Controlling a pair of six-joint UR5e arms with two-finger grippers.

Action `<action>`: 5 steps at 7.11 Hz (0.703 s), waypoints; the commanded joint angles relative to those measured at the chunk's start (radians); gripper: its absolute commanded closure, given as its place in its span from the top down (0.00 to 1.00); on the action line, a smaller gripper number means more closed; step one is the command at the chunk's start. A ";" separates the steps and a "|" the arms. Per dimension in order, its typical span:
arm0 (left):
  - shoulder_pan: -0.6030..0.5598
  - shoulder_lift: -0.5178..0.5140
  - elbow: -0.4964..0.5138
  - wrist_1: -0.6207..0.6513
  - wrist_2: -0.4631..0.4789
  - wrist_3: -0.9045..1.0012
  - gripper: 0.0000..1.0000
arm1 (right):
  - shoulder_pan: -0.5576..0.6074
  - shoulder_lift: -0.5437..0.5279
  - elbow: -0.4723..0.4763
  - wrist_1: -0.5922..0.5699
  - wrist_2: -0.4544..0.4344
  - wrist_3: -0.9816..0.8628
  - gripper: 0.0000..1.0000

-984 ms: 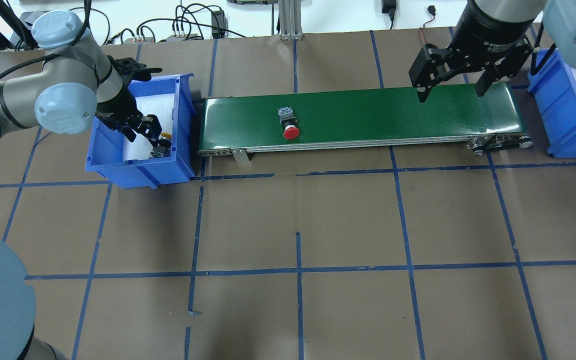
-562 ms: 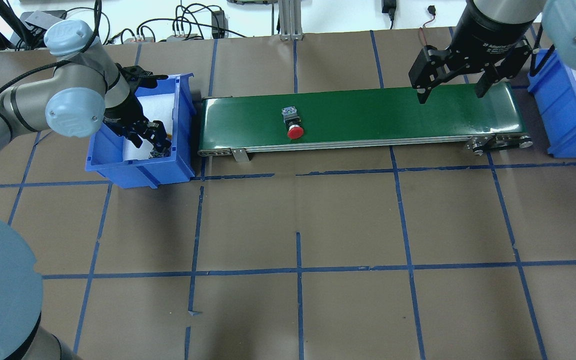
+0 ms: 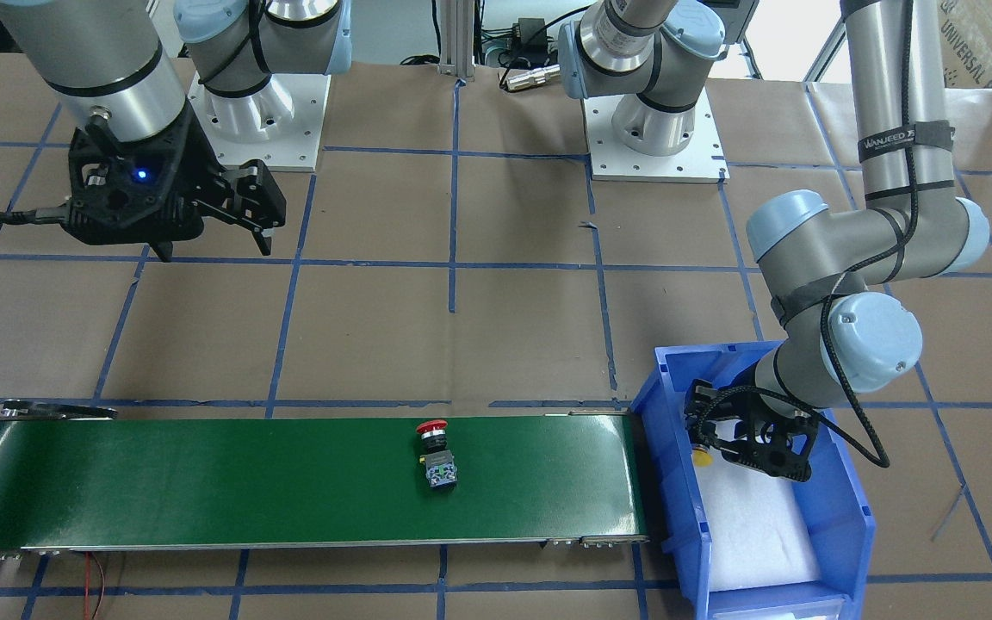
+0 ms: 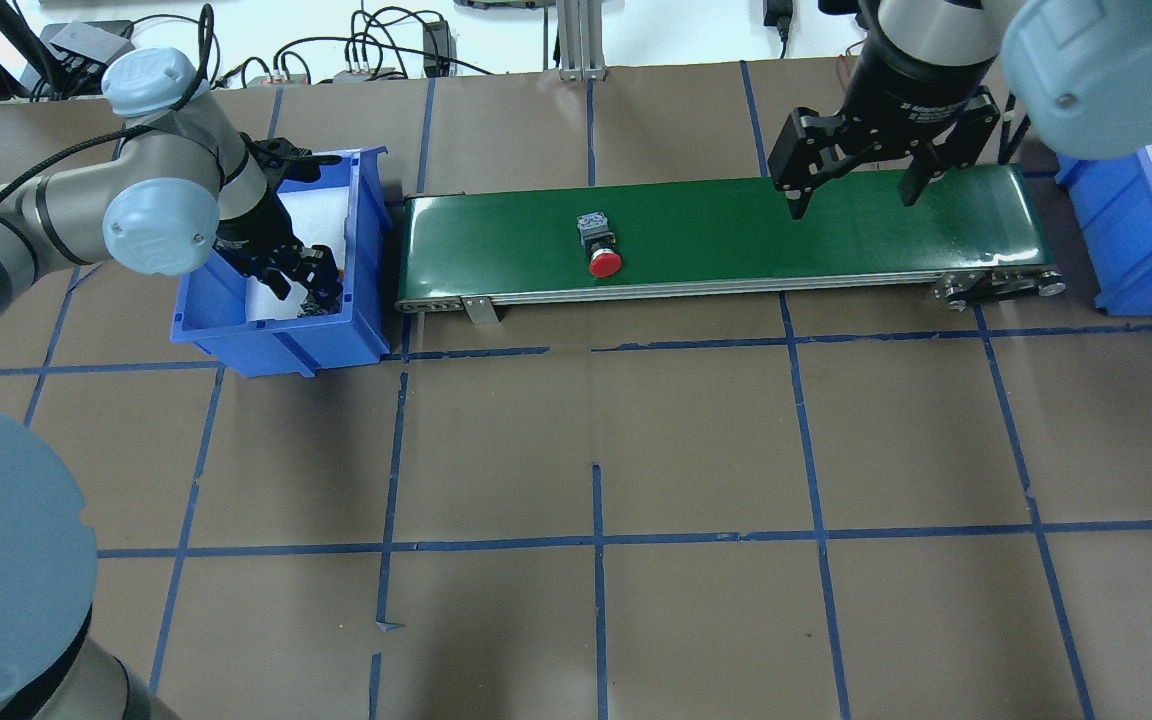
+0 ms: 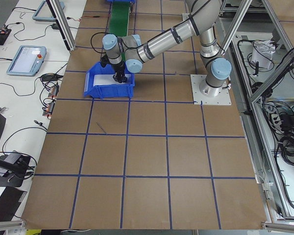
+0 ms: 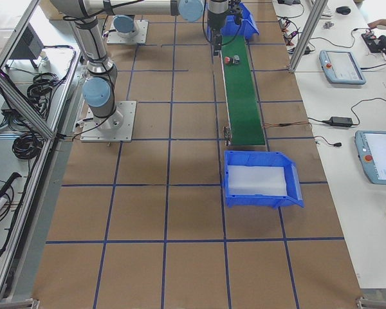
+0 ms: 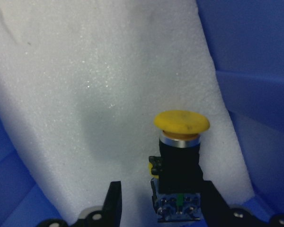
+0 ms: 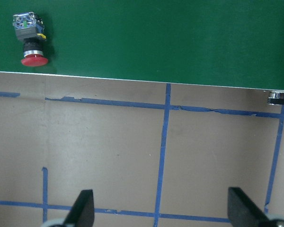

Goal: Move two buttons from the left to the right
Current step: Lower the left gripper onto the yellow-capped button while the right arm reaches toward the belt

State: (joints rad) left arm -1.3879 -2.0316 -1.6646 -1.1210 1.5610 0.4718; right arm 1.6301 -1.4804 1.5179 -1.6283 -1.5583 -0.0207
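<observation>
The yellow button (image 7: 180, 156) lies on white foam in the left blue bin (image 4: 276, 335), its cap also showing in the front view (image 3: 702, 456). My left gripper (image 7: 164, 201) is down in that bin, open, with one finger on each side of the button's grey block; a gap shows on one side. The red button (image 4: 601, 250) lies on its side on the green conveyor belt (image 4: 736, 230), left of the middle, and also shows in the right wrist view (image 8: 31, 40). My right gripper (image 4: 853, 197) hangs open and empty over the belt's right part.
A second blue bin (image 4: 1136, 250) with a white foam lining stands just beyond the belt's right end. The left bin's walls close in around my left gripper (image 3: 720, 448). Brown paper with blue tape lines covers the table (image 4: 596, 450).
My left gripper has gone lower into the bin, down around the yellow button. The red button has ridden a little to the right on the belt. My right gripper has moved left along the belt.
</observation>
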 commanded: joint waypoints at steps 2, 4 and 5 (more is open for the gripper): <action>-0.009 -0.004 0.002 0.001 0.001 -0.028 0.65 | 0.071 0.086 -0.008 -0.097 0.001 0.174 1.00; -0.008 -0.004 0.000 0.001 0.001 -0.028 0.65 | 0.071 0.168 -0.034 -0.189 0.003 0.221 1.00; -0.008 -0.004 0.009 0.001 0.001 -0.025 0.64 | 0.076 0.219 -0.082 -0.194 0.003 0.250 1.00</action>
State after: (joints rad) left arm -1.3959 -2.0356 -1.6623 -1.1199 1.5616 0.4445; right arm 1.7018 -1.3209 1.4789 -1.7941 -1.5557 0.1945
